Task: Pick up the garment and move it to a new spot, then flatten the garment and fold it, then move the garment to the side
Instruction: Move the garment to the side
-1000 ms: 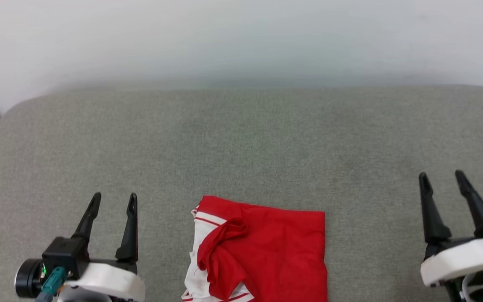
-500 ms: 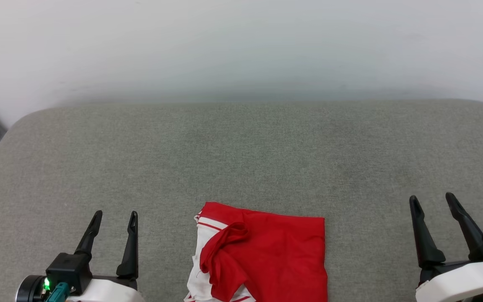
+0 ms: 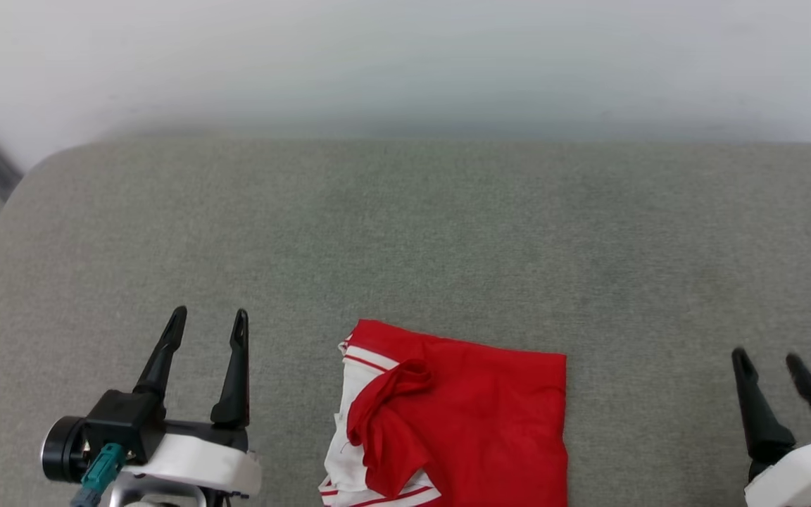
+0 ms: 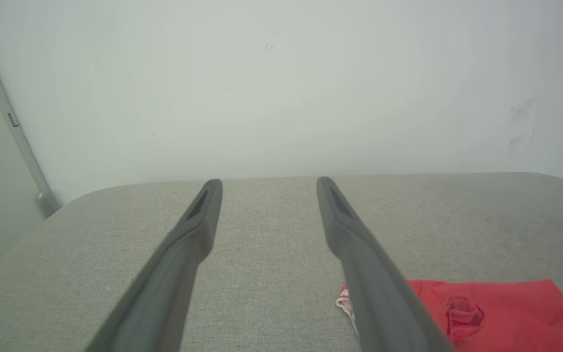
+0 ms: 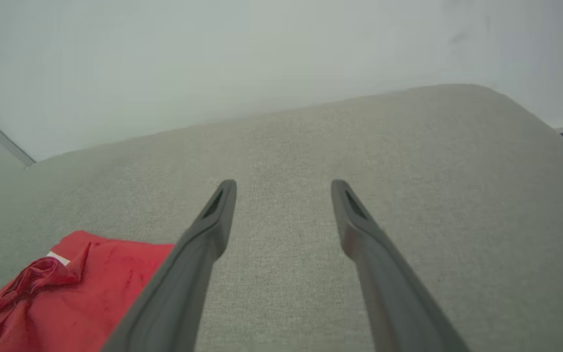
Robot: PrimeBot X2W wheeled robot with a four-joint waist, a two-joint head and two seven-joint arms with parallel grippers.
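Since a second earlier, right gripper [image 3: 765,357] backed toward the robot; fingers wide, empty. Same on left gripper [image 3: 209,313]: wide, empty. Between them, clear of both, garment [image 3: 469,422] lay folded on grey cushion [image 3: 405,232], near its front edge.

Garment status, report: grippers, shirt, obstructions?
Left gripper open, empty. Right gripper open, empty. Garment roughly folded on grey cushion between them, untouched. Nothing blocking.

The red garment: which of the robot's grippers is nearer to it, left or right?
Left. The left gripper is just off the garment's white-trimmed left edge; the right gripper stands farther away across the grey cushion on its right side.
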